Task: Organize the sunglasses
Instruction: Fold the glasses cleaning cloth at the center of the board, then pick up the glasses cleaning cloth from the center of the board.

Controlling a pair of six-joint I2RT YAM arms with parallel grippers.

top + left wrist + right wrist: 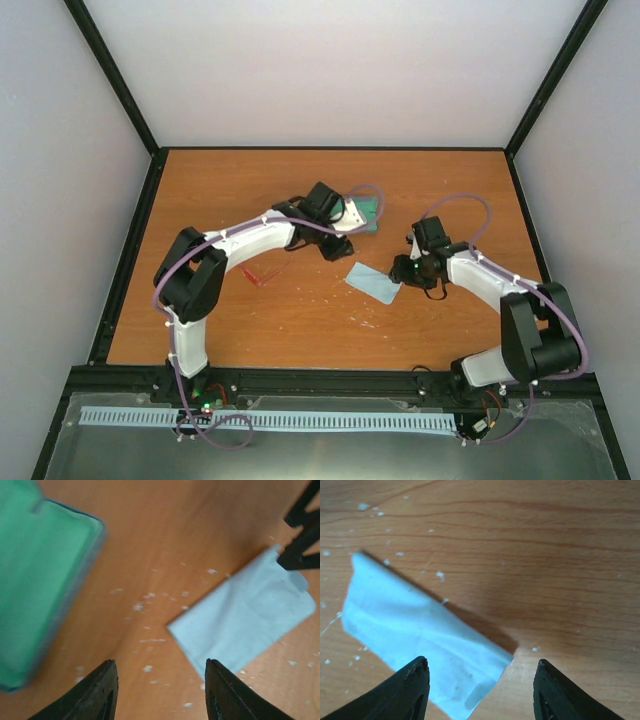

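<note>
Because the case (368, 212) lies open at the far middle of the tabletop (300, 330) with its green lining turned up, it looks ready to receive the sunglasses (258, 275). These lie well apart from it on the wood to the left, just beside the left arm's forearm link and partly hidden by it. Neither arm has them.

The left gripper (160, 666) hangs above bare wood between the case and the pale blue cloth (245, 625), its jaws spread wide and empty. From there it seems placed to work at the case rather than at the glasses, though that is only my reading.

The right gripper (480, 690) hovers low over one end of the cloth, jaws likewise wide apart and gripping nothing. In the right wrist view the cloth's edge throws a dark shadow, so that edge seems to stand a little off the tabletop, folded or rucked. Since the cloth lies between the two grippers, I judge it is the thing in hand for now.

As for what stands in the way, the left arm's own links arch over the sunglasses, so reaching back for them would be awkward. The right arm would have to cross the cloth. The thin frame also looks fiddly to pinch. White specks (145, 597) are scattered on the wood around the cloth, but they block nothing.
</note>
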